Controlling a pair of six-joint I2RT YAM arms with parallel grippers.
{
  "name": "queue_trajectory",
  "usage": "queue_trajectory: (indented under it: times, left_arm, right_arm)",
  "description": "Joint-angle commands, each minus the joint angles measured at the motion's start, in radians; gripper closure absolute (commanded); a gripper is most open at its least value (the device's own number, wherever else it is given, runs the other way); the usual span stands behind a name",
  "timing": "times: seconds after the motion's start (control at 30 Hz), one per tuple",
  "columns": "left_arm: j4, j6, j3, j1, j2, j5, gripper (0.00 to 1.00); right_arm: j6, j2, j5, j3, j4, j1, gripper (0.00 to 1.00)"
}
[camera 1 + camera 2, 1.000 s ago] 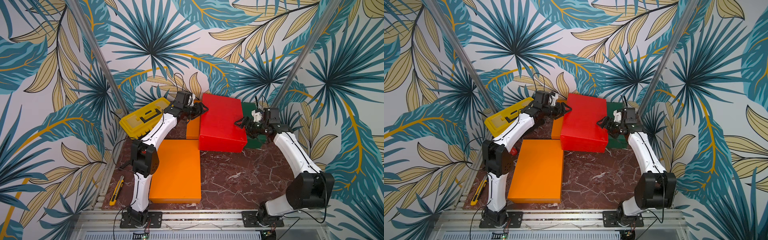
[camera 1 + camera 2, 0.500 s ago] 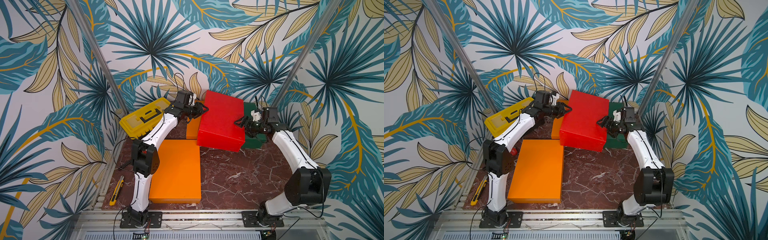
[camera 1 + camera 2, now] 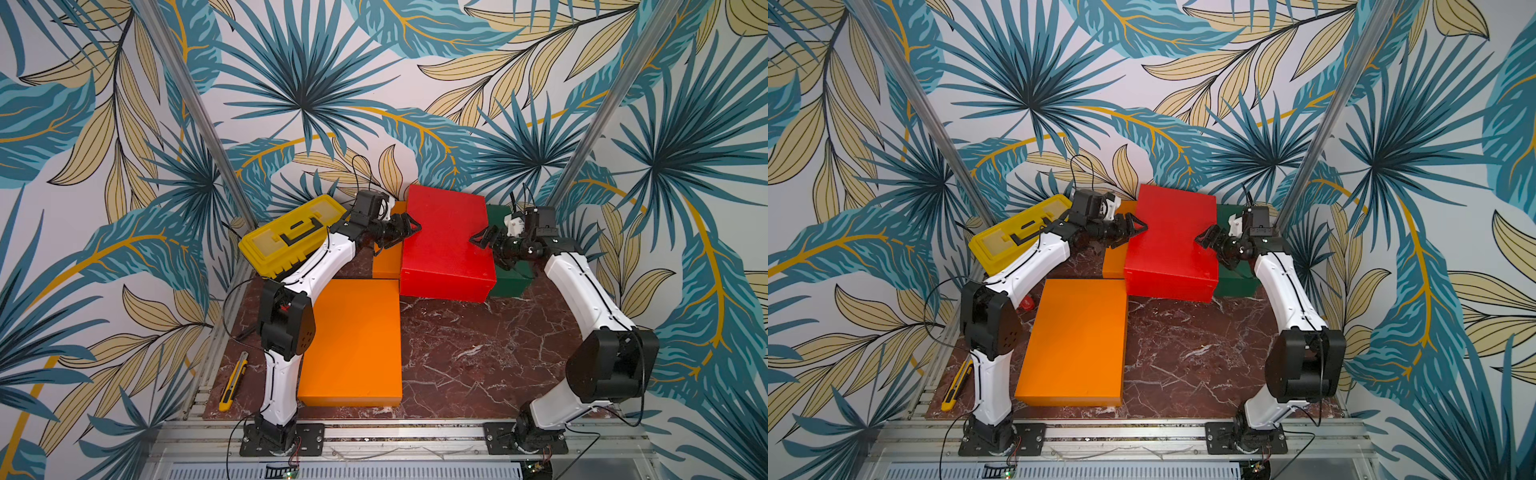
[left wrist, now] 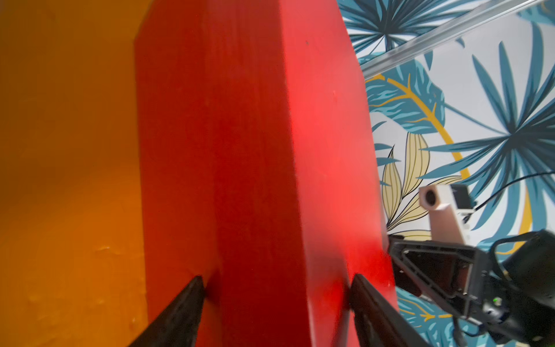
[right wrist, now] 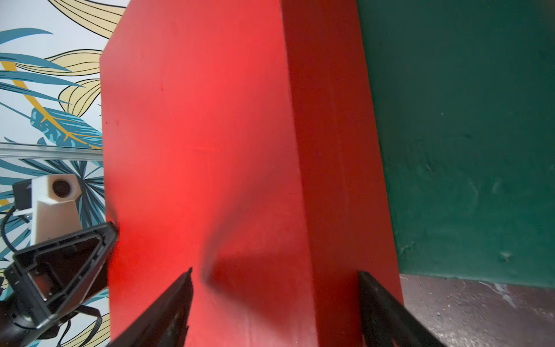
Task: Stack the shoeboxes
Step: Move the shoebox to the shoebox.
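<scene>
Tabletop (image 3: 478, 353) of dark marbled stone, at whose back a red rectangular cardboard shoebox (image 3: 446, 245) is placed, overlapping an orange cardboard shoebox (image 3: 386, 262) on the left arm's side and a dark green cardboard shoebox (image 3: 509, 282) on the right arm's side, though whether it rests on them cannot be told. The left tool (image 3: 409, 235) and the right tool (image 3: 482, 247) are set against its two long sides, jaws spread wide and nothing clamped. For the setting-down judged to be in hand, each tool is best drawn straight outwards, so that the box is not dragged askew.
</scene>
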Motion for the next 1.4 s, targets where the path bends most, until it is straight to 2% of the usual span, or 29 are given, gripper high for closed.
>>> queue_trajectory:
  times: [0.0,0.13,0.3,0.53,0.73,1.13,1.37]
  left_arm:
    - [-0.029,0.037,-0.045,0.006,-0.082,-0.009,0.17]
    - [-0.029,0.044,-0.074,0.053,-0.12,-0.021,0.16]
    - [-0.057,0.077,-0.014,0.088,-0.138,-0.051,0.16]
    - [-0.057,0.093,0.048,0.077,-0.119,-0.069,0.14]
    - [-0.057,0.123,0.102,0.015,-0.063,-0.093,0.23]
    - [-0.089,0.142,0.141,-0.008,0.078,-0.159,0.31]
    - [-0.1,0.14,0.18,-0.007,0.108,-0.164,0.31]
  right_arm:
    - [-0.035,0.019,0.023,0.051,-0.054,0.008,0.14]
    - [-0.039,0.04,0.047,0.082,-0.089,0.007,0.14]
    - [-0.034,0.054,0.048,0.09,-0.104,0.006,0.12]
    - [-0.013,0.044,0.077,0.013,-0.082,0.007,0.13]
    - [0.013,0.061,0.093,-0.044,-0.063,0.011,0.19]
    - [-0.001,0.088,0.091,0.001,-0.061,0.011,0.19]
    - [0.009,0.131,0.078,0.042,-0.043,0.012,0.22]
